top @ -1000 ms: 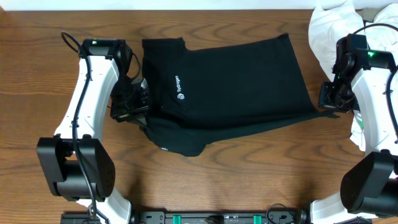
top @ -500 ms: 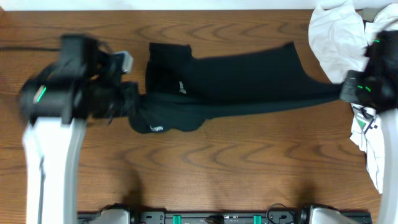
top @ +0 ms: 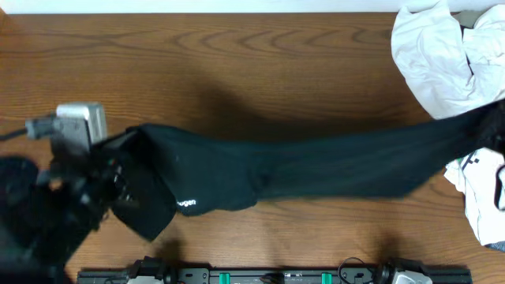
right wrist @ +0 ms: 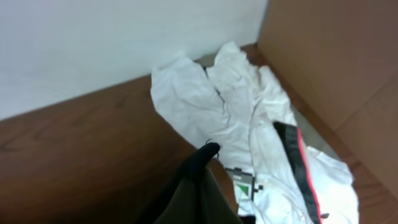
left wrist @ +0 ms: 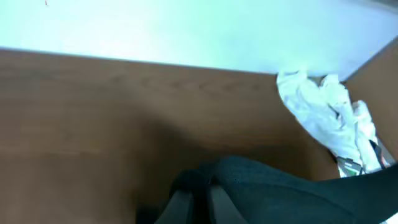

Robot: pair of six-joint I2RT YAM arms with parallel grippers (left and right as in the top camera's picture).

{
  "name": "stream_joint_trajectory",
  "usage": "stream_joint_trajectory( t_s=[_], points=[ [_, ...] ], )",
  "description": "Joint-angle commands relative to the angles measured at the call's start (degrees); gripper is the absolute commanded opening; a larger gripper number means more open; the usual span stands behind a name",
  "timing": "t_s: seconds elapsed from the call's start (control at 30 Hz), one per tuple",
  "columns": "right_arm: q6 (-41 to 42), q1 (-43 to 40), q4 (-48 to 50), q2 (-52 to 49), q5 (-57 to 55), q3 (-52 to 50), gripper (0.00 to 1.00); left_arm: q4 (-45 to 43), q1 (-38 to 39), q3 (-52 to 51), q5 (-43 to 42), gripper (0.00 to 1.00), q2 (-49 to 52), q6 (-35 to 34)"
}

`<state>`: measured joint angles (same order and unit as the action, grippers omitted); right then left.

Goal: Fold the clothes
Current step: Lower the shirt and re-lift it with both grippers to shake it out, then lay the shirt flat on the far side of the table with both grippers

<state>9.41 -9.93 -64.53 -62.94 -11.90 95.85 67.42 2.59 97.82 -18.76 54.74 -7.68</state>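
the left gripper [left wrist: 199, 208] is clamped shut on one end of the black soft fabric garment [top: 316, 170] at the overhead frame's lower left. the right gripper [top: 494, 130] pinches the other end at the right edge. the garment stretches across the brown wooden table [top: 237, 71], its right end by crumpled white clothes [top: 434, 55].

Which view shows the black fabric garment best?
Overhead: the black fabric garment shows end to end, stretched out, with its white logo print visible. Left wrist shows only a bunched end; right wrist only a pinched corner.
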Motion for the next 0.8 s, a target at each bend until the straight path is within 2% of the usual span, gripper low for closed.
stream_joint_trajectory(
  t_s=[0.0, 0.23, 0.37, 0.47, 0.63, 0.77],
  points=[
    [-0.5, -0.4, 1.2, -8.3, 2.4, -0.2, 0.01, -1.6, 0.0, -0.2, 1.9, 0.06, 8.4, -1.0],
    [-1.4, 0.3, 9.8, -28.0, 4.0, -0.2, 0.01, -12.9, 0.0, -0.2, 1.6, 0.06, 29.4, -1.0],
    [-1.4, 1.7, 22.2, -39.2, 5.4, -0.2, 0.01, -30.5, 0.0, 0.0, 1.2, 0.06, 42.0, -3.7],
    [-1.3, 3.0, 26.8, -42.6, 6.1, 1.7, 0.01, -37.6, -0.2, 3.6, 1.2, 0.06, 46.7, -5.5],
    [3.4, 2.8, 23.4, -42.4, 2.7, 14.3, 0.01, -38.0, -0.7, 19.4, 1.3, 0.06, 47.7, -4.8],
    [3.4, 1.7, 18.1, -42.3, 0.7, 25.5, 0.01, -35.1, -1.8, 30.6, 1.3, 0.06, 47.4, -3.7]
  ],
)
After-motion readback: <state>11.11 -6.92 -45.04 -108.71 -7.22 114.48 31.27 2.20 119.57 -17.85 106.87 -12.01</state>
